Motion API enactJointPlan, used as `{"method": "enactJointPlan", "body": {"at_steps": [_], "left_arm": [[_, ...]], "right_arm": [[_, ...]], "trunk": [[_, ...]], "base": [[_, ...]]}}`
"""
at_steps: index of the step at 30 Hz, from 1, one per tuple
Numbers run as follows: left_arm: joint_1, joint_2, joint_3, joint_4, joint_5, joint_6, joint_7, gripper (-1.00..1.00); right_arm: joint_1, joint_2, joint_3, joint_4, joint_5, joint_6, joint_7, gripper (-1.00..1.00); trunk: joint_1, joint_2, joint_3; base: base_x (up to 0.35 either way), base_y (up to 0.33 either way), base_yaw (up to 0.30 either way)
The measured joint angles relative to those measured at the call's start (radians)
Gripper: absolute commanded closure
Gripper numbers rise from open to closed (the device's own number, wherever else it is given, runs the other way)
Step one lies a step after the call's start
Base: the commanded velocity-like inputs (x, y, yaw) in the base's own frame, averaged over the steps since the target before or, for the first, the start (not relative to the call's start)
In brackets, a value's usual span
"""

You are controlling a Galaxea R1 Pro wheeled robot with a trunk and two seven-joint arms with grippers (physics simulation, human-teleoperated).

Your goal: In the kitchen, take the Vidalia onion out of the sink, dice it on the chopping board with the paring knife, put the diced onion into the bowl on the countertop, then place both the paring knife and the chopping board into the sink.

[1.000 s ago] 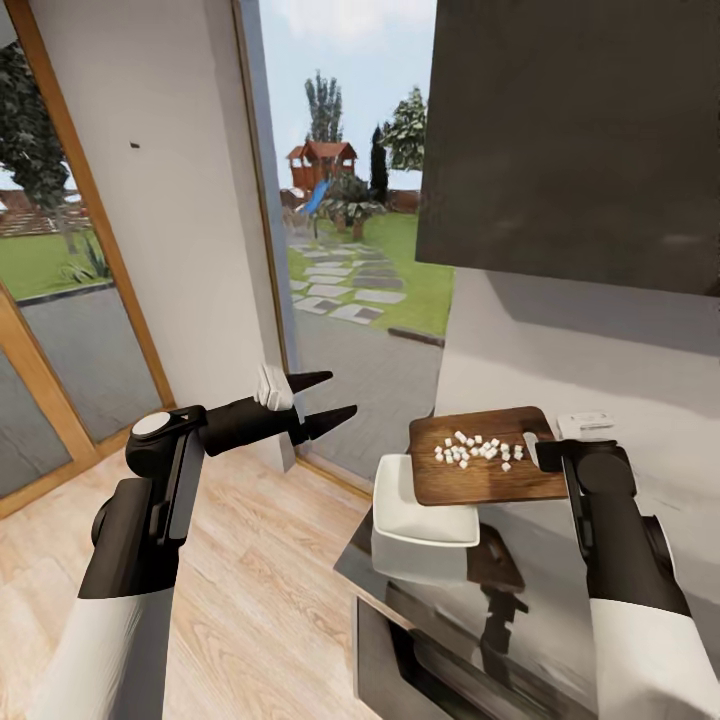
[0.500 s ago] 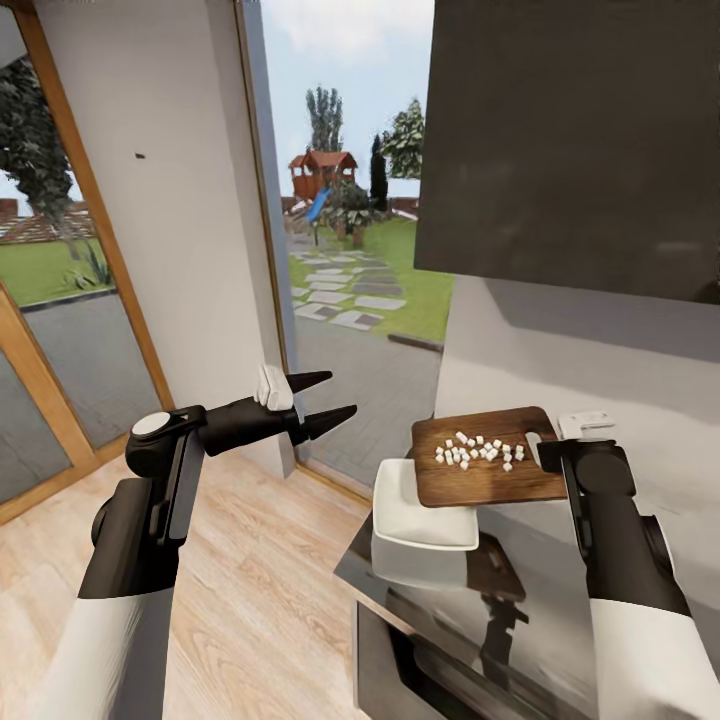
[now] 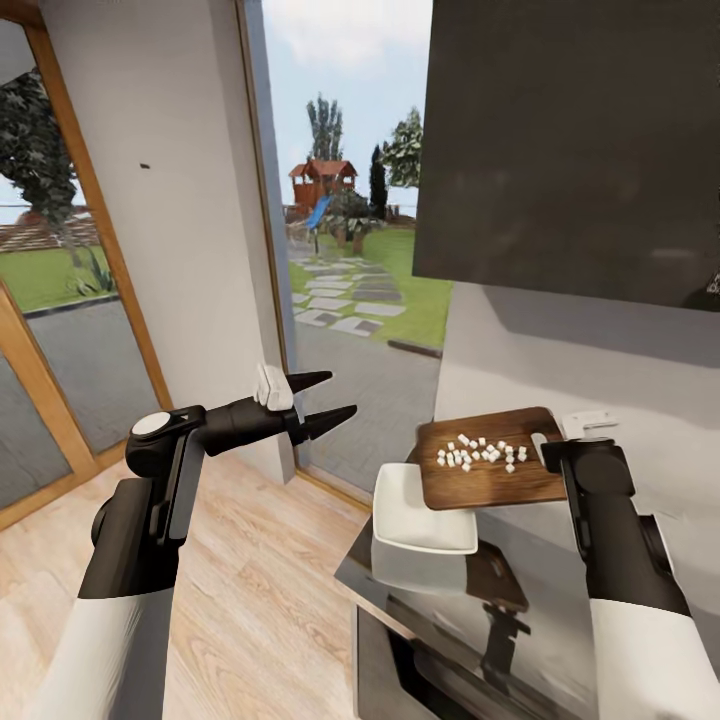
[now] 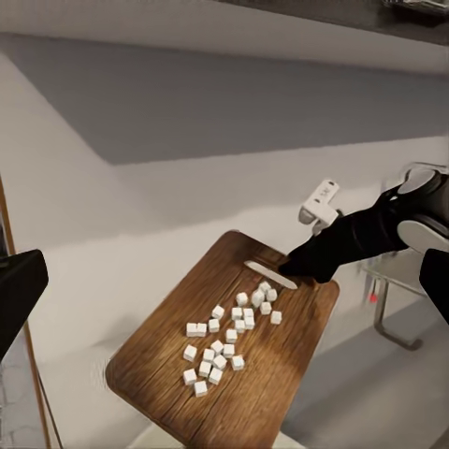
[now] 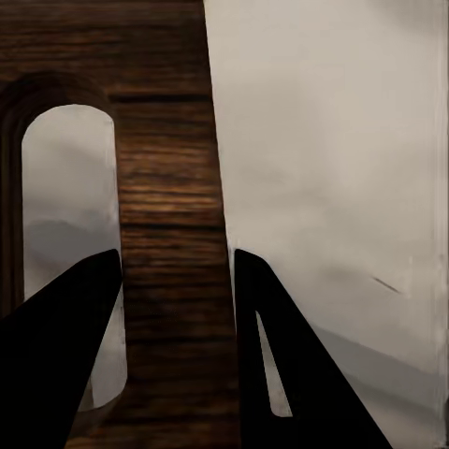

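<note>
My right gripper [image 3: 547, 452] is shut on the slot-handle end of the dark wooden chopping board [image 3: 490, 482], holding it in the air over the glossy grey countertop [image 3: 560, 600]. Several white cubes of diced onion [image 3: 480, 452] lie on the board. In the right wrist view, the fingers [image 5: 56, 355] pinch the strip of board [image 5: 173, 215] beside the slot. The white bowl [image 3: 420, 510] stands on the countertop with the board's free end over its rim. My left gripper [image 3: 340, 394] hangs open and empty to the left, off the counter. The paring knife is out of view.
A dark wall cabinet [image 3: 570, 140] hangs above the counter. A white part of my right gripper sits behind the board. A chrome tap with a red tip [image 4: 379, 304] shows past the right arm. Glass doors [image 3: 350, 250] and wooden floor [image 3: 260, 580] lie to the left.
The whole picture has shifted slightly, so the camera moved. Both arms, the board and the diced onion keep the same pose.
</note>
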Motion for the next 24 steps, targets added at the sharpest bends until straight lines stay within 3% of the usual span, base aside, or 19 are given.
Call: {"method": "enactJointPlan", "body": {"at_steps": [4,17,24], "left_arm": [[0.000,0.000,-0.001,0.000,0.000,0.000,0.000,-1.00],[0.000,0.000,0.000,0.000,0.000,0.001,0.000,-1.00],[0.000,0.000,0.000,0.000,0.000,0.000,0.000,-1.00]], "right_arm": [[0.000,0.000,0.002,0.000,0.027,0.000,0.001,1.00],[0.001,0.000,0.003,0.000,0.030,0.000,0.001,1.00],[0.001,0.001,0.008,0.000,0.075,0.000,0.001,1.00]], "trunk": [[0.000,0.000,0.006],[0.000,0.000,0.024],[0.000,0.000,0.031]], "base": [[0.000,0.000,0.000],[0.000,0.000,0.000],[0.000,0.000,0.000]]}}
